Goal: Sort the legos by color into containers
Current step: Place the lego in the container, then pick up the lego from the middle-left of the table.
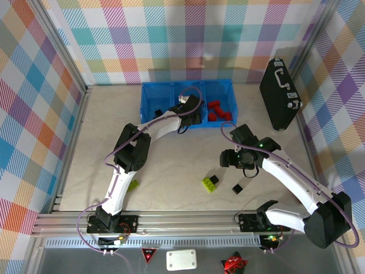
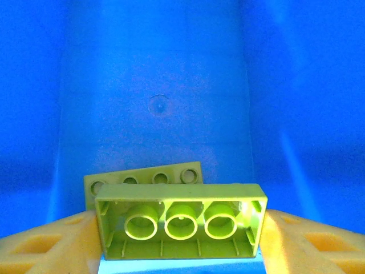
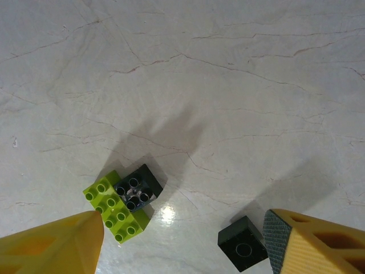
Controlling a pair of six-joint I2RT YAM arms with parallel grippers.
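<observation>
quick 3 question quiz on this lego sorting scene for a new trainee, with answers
1. Which compartment of the blue bin holds the red bricks? A left, B middle, C right
2. True or false: the right claw is open above the table, with nothing in it.
3. Fill in: the brick between the jaws of the left claw is ____ in colour.

Key: 1 C; 2 true; 3 lime-green
</observation>
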